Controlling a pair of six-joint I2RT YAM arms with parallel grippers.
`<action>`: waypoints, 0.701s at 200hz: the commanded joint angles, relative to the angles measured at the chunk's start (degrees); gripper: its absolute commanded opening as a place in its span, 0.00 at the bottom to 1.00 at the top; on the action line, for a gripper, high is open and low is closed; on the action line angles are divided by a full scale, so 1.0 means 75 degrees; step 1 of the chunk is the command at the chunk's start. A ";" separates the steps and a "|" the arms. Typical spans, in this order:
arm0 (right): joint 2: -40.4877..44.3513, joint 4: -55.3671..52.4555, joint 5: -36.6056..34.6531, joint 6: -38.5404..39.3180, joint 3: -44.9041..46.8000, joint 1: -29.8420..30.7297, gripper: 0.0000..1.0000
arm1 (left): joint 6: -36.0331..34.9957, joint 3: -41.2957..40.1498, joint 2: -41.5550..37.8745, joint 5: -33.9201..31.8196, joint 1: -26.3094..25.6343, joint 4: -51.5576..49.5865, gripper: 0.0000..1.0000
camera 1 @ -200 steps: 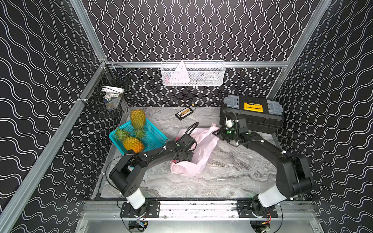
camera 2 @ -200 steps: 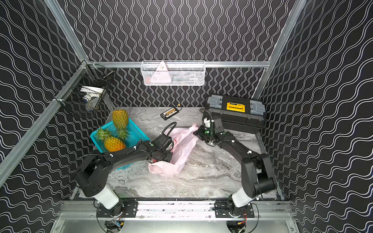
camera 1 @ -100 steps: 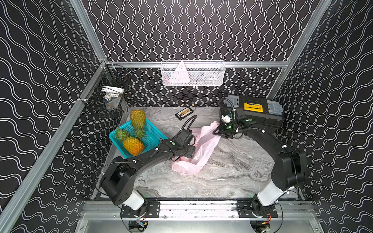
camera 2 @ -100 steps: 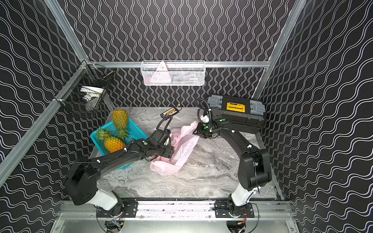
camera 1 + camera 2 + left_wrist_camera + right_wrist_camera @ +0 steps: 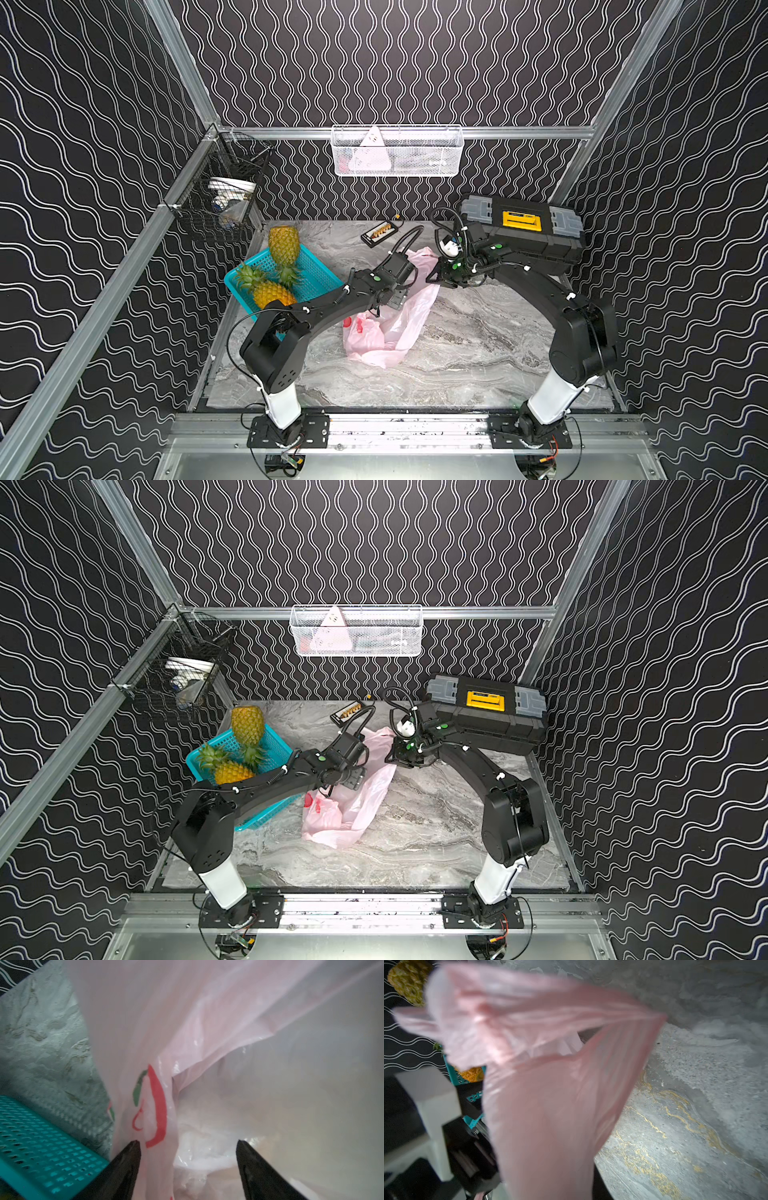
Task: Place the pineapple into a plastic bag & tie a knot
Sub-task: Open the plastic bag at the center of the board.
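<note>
Walls: black panels with white wavy lines on three sides, held by aluminium rails.
Desk (image 5: 478, 353): grey marbled slab with yellowish veins. The teal basket (image 5: 316, 278) sits at its left side.
Left arm (image 5: 324, 307): rises from the front rail, elbow over the basket's near corner, forearm stretched to the right of the basket, wrist low over the bag.
Right arm (image 5: 536, 286): based well right of the basket, arched back and in toward it, wrist raised.
Toolbox (image 5: 523, 232): black with grey latches, well right of the basket at the rear.
Plastic bag (image 5: 395, 328): pale pink and translucent, just right of the basket. Its lower end is crumpled on the desk and its upper end is lifted.
White mesh bin (image 5: 415, 158): on the rear rail, above and right of the basket.
Black wire bin (image 5: 216, 216): on the left rail, behind the basket.
Pineapples: one at the basket's far edge (image 5: 284, 245), one lying inside it (image 5: 272, 294).
Left fingers (image 5: 124, 1167): spread wide and clamping nothing, with a printed fold of bag between them.
Right fingers (image 5: 435, 277): closed on the bag's upper edge. The film hides them in the right wrist view.
Print: red fruit shape with a green leaf on the bag. The writing on the toolbox's yellow label is too small to read.
</note>
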State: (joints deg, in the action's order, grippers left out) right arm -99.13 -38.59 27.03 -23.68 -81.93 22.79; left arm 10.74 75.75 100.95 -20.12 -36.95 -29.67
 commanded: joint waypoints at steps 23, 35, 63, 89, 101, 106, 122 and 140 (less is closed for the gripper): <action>0.0143 -0.0285 -0.0215 0.0252 0.0024 -0.0026 0.27 | -0.0193 0.0056 -0.0020 0.0060 0.0420 -0.0170 0.59; 0.0215 -0.0136 -0.0121 0.0177 0.0095 -0.0026 0.48 | -0.0157 0.0092 0.0009 0.0411 0.0577 -0.0177 0.43; 0.0755 0.0632 0.0153 -0.0434 0.0742 0.0040 0.83 | 0.0000 0.0112 0.0013 0.0865 0.0758 -0.0076 0.20; 0.1409 0.1400 0.0187 -0.0996 0.1797 0.0289 1.00 | 0.0041 0.0134 0.0039 0.0999 0.0848 -0.0065 0.03; 0.1605 0.1960 0.0239 -0.1333 0.2346 0.0395 1.00 | 0.0044 0.0067 0.0007 0.1059 0.0901 -0.0012 0.00; 0.1630 0.2122 0.0220 -0.1416 0.2576 0.0599 1.00 | 0.0053 0.0030 -0.0022 0.1081 0.0923 0.0018 0.00; 0.1462 0.2559 0.0077 -0.1638 0.2898 0.0798 1.00 | 0.0086 -0.0067 -0.0119 0.1199 0.0999 0.0088 0.00; 0.0968 0.2958 0.0029 -0.1745 0.3077 0.0806 1.00 | 0.0091 -0.0103 -0.0159 0.1291 0.1061 0.0088 0.00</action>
State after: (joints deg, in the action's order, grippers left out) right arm -88.97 -24.43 28.21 -33.12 -60.34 28.73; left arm 10.81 75.29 100.53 -12.16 -29.52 -29.91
